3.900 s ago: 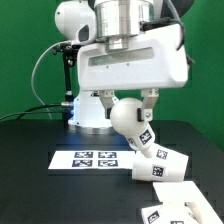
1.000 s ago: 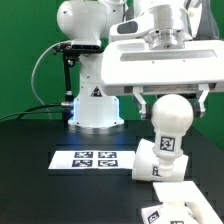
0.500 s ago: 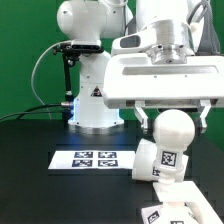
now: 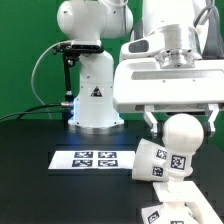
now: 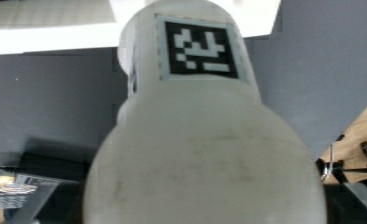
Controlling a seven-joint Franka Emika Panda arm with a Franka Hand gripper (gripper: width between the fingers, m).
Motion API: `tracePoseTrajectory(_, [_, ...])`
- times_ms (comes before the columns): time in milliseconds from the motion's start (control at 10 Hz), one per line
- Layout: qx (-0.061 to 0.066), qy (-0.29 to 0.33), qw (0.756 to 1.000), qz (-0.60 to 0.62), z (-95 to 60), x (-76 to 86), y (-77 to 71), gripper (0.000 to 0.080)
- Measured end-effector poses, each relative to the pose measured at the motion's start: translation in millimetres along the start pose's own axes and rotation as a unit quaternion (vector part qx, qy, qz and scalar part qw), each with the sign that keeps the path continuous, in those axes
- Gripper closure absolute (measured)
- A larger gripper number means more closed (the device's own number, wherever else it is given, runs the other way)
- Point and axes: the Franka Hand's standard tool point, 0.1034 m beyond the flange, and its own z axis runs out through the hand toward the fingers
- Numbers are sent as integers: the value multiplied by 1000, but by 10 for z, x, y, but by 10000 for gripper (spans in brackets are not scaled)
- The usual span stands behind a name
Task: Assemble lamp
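Note:
My gripper (image 4: 182,124) is shut on the white round-headed bulb (image 4: 180,140) and holds it in the air at the exterior view's right, its tagged neck pointing down. The bulb fills the wrist view (image 5: 198,140), tag at its far end; my fingertips show at either side of it there, in the bottom corners. The tapered shade (image 4: 150,162) lies on its side on the table just below and left of the bulb. The flat stepped base (image 4: 172,203) lies at the front right, partly cut by the frame edge.
The marker board (image 4: 92,158) lies flat on the black table left of the shade. The white robot body (image 4: 92,90) stands behind it, with a black cable looping at its left.
The gripper has carried the bulb from the middle to the exterior view's right and turned it upright, then lowered it a little over the shade and base. The shade and base have not moved.

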Motion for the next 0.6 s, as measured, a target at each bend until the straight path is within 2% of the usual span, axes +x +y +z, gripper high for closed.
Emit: tracePoseTrajectory(600, [-6, -3, 1000, -7, 88, -100, 32, 226])
